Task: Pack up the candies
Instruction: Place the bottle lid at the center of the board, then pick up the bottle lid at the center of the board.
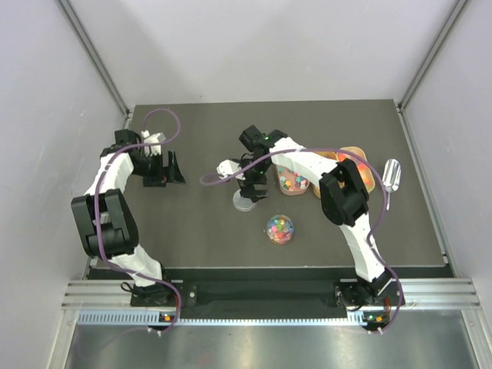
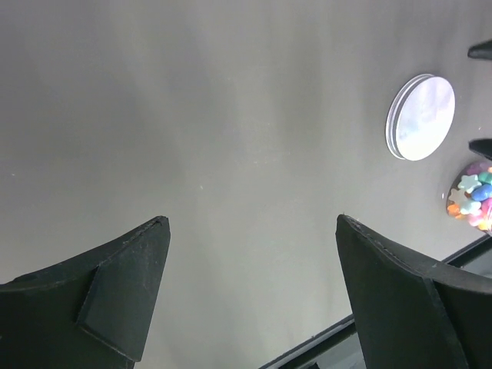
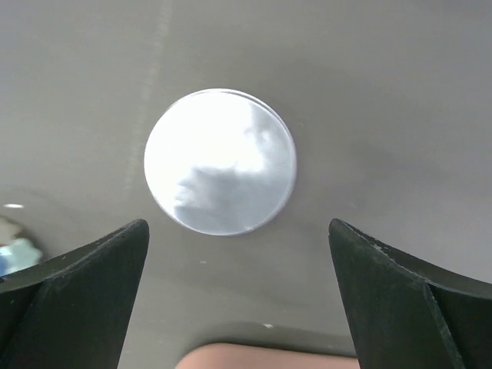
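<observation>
Both sets of jaws apart above the table (image 1: 192, 231).
My left gripper (image 1: 165, 167) idles empty; my right gripper (image 1: 250, 188) hangs over the lid (image 3: 220, 161). I'd centre, drop squarely, pinch its rim, then cap the jar (image 1: 269, 229) of candies (image 1: 281, 228) near it.

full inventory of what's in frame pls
candies: many, multicoloured, in jar and trays
jar: 1, clear, front centre, lid off
lid: 1, silver, flat on table beyond jar
trays: at least 2, orange, right of centre, partly hidden
scoop: 1, silver, far right
table: 1, dark grey
left gripper: 1, black, open, over bare table
right gripper: 1, black, open, over lid
</observation>
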Controlling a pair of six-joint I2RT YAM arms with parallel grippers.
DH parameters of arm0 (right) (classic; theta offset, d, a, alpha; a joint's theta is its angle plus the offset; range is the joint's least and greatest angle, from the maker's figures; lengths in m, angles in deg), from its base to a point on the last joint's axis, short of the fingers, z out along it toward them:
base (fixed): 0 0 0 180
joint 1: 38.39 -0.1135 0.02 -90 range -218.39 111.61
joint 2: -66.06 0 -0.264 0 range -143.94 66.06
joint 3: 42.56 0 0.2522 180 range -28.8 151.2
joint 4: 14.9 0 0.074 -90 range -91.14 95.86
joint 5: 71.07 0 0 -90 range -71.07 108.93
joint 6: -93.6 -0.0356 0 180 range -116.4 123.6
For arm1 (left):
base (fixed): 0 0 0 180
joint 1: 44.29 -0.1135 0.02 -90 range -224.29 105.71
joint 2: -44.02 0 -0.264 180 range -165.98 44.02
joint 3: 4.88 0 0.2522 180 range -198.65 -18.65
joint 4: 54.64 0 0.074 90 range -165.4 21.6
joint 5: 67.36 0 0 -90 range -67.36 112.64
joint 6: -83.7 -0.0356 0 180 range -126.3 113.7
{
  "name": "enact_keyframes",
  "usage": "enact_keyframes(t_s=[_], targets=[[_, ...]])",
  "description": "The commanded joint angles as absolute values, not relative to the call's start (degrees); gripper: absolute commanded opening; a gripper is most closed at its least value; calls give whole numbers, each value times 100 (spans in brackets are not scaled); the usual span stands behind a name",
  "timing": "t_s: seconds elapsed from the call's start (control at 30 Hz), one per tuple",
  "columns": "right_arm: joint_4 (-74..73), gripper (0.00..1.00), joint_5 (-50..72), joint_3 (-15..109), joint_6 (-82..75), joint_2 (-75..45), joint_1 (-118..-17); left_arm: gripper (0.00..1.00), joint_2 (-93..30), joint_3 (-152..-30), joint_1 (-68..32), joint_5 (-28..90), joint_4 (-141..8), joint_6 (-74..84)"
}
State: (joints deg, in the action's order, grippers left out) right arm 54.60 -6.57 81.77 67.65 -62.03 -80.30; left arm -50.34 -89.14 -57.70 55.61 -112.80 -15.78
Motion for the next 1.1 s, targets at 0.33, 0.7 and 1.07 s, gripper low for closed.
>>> enact_keyframes(t_s=[0.33, 0.7, 1.07], targets=[[5836, 100, -1456, 8660, 7276, -6445, -8119, 93, -5353, -9107, -5765, 5542, -11261, -1641], [5405, 100, -929, 8511, 7356, -6709, -8278, 93, -5503, -9133, -5756, 5516, -11217, -1641], [5467, 100, -894, 8388, 7452, -6683, -8374, 93, -5635, -9186, -5756, 5560, -11164, -1632]])
